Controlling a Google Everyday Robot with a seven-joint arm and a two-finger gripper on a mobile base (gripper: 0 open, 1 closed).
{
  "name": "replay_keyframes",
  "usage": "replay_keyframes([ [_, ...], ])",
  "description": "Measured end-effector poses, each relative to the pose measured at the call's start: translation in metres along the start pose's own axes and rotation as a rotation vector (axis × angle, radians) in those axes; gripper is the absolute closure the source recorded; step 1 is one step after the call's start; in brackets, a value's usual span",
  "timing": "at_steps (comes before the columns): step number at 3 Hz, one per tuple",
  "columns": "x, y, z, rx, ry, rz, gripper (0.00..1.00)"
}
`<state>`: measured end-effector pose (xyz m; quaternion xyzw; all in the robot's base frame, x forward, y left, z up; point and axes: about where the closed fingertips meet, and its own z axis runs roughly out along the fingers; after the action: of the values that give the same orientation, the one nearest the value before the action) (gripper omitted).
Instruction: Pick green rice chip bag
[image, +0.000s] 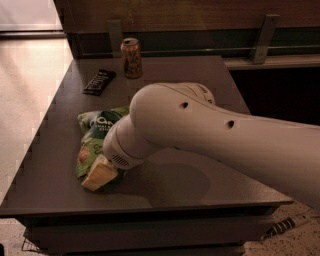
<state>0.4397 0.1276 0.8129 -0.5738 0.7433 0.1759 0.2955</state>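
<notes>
The green rice chip bag (95, 132) lies crinkled on the dark grey table (50, 165), left of centre, with its dark green circle and white lettering at the far end. My large white arm reaches in from the right and covers the bag's right side. My gripper (100, 174) has a pale yellow fingertip resting low over the bag's near end, at or just above the table surface. The rest of the gripper is hidden behind the wrist.
An orange drink can (132, 58) stands at the table's far edge. A small black bar wrapper (99, 82) lies to its left. A dark wall with metal brackets (263, 39) runs behind the table. Light floor lies to the left.
</notes>
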Motion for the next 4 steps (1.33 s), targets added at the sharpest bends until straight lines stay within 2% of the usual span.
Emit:
replay_keyframes([
  [1,-0.001,0.000,-0.001,0.000,0.000,-0.001,0.86],
  [2,-0.002,0.001,-0.001,0.001,0.000,-0.004,1.00],
  [3,-0.014,-0.004,-0.012,-0.014,-0.011,-0.037,1.00],
  [4,-0.046,-0.015,-0.048,-0.031,-0.040,-0.119,1.00],
])
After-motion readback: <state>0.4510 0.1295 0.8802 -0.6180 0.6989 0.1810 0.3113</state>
